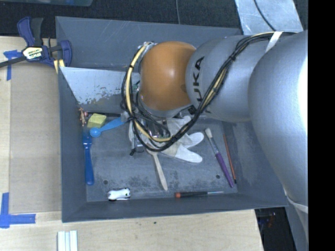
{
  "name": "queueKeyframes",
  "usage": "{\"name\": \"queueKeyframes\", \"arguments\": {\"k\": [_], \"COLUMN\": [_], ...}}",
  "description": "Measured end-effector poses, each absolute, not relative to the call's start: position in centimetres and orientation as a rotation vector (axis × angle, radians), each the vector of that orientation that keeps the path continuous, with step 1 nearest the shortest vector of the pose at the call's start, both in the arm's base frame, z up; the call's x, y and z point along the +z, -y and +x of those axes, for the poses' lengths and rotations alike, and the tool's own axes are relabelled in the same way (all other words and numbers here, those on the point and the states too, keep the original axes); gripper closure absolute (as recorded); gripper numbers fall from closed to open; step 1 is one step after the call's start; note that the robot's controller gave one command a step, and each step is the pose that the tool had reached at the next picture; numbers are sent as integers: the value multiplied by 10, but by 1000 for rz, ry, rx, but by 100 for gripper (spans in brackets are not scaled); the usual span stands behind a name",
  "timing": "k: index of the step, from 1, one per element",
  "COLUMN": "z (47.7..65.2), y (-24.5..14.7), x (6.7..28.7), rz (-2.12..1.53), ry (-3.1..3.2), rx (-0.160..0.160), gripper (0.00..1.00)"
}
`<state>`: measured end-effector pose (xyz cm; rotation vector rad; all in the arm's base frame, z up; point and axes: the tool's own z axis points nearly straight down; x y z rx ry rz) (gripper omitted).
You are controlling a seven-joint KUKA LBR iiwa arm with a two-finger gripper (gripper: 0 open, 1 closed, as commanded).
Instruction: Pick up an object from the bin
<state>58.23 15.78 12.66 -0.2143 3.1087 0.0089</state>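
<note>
My gripper hangs low over the middle of the bin, mostly hidden under the arm's orange dome and cables. Just to its right lies a crumpled white cloth or glove. A pale wooden stick runs from beneath the gripper toward the front wall. To the left, a light blue spoon points at the gripper, with a yellow block beside it. Nothing shows as held.
A dark blue long-handled tool lies along the left wall. A small white object and a black screwdriver with a red end rest by the front wall. A purple paintbrush and a thin red pencil lie at the right.
</note>
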Motion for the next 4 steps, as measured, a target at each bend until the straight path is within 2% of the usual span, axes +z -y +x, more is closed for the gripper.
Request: {"name": "queueKeyframes", "arguments": {"k": [1,2,3,4], "z": [580,577,570,568], "y": [-111,-122,-88,-89], "x": [121,141,103,87], "rz": [-176,-183,-485,-485], "ry": [-3130,-3132,-3094,-3100], "rx": [-4,-1,-1,-3], "gripper": [0,0,0,0]}}
